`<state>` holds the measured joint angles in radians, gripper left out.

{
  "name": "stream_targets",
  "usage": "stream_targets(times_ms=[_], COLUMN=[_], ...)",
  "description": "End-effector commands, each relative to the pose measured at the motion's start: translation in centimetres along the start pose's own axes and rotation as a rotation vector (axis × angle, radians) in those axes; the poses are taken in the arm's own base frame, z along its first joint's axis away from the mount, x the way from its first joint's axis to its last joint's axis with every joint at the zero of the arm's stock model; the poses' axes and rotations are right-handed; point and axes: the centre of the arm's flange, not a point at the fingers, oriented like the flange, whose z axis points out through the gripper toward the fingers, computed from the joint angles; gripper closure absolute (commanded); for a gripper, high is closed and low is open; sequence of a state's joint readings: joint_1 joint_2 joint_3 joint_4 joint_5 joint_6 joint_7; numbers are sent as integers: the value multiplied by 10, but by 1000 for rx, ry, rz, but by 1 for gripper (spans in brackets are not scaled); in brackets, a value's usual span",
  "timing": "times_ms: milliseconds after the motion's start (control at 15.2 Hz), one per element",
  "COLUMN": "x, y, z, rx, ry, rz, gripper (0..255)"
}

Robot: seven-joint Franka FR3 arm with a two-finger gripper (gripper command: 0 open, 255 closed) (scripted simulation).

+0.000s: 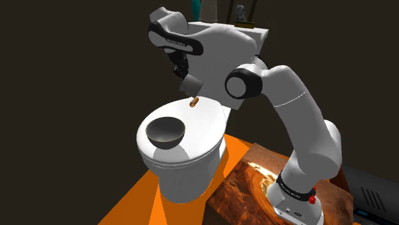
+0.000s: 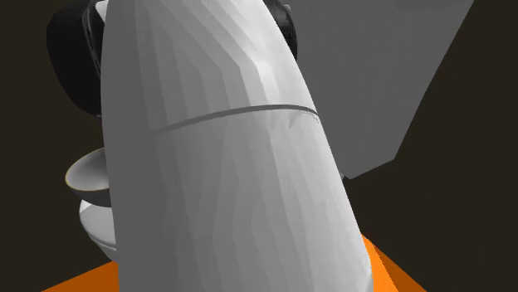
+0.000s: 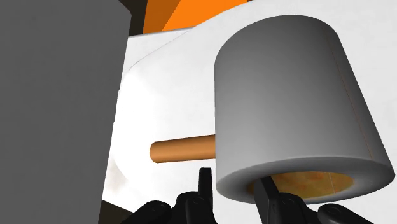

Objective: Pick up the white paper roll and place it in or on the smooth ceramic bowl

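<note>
Shoulder view shows the arm (image 1: 300, 121) arched over the toilet (image 1: 199, 131), pincer (image 3: 235, 179) clamped on the paper roll (image 3: 292, 102).

In the shoulder view, the white toilet lid (image 1: 203, 131) offers a bare stretch between the dark bowl (image 1: 166, 133) at centre left and the tank (image 1: 224, 38) at upper centre. A small brown peg (image 1: 195, 101) sits on that stretch, just below the paper roll (image 1: 191, 84). The space above the bowl's mouth is open. The tank's front rises close behind the roll, which the fingers (image 3: 205, 183) pinch by its wall. The arm's elbow (image 1: 246, 83) crowds the frame's centre right.
</note>
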<state>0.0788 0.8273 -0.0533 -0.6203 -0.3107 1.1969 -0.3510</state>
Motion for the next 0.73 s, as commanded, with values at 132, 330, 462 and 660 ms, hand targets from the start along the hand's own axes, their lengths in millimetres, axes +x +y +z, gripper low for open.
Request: stream_targets(times_ms=[132, 330, 462, 660], x=[-3, -5, -5, -7], y=[-48, -86, -111, -149], z=[-17, -29, -37, -49], rx=[-1, -1, -1, -1], ry=[1, 1, 1, 1], rz=[0, 0, 0, 0], gripper=[255, 255, 255, 255])
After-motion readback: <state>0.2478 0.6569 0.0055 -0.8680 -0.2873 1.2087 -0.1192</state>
